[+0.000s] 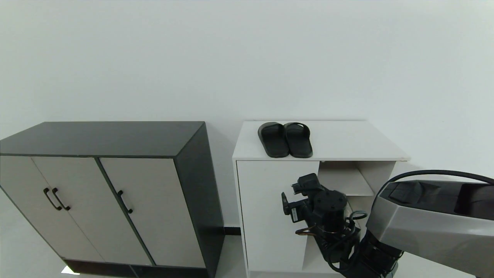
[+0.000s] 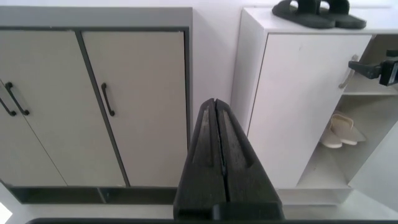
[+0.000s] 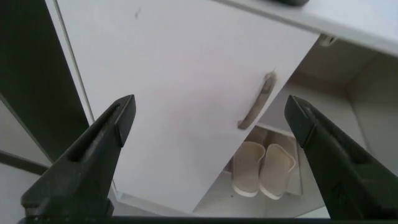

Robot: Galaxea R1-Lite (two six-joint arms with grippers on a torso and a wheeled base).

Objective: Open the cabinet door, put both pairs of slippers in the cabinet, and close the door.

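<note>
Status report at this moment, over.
Right pincer open before door handle; left pincer shut. door shut, pale slippers inside, black slippers on cabinet top. No obstruction seen.

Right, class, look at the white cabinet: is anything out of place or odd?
The black slippers lie on top of the white cabinet rather than inside, while a pale pair already sits on its lower shelf. The door is closed. Nothing looks damaged or spilled.
</note>
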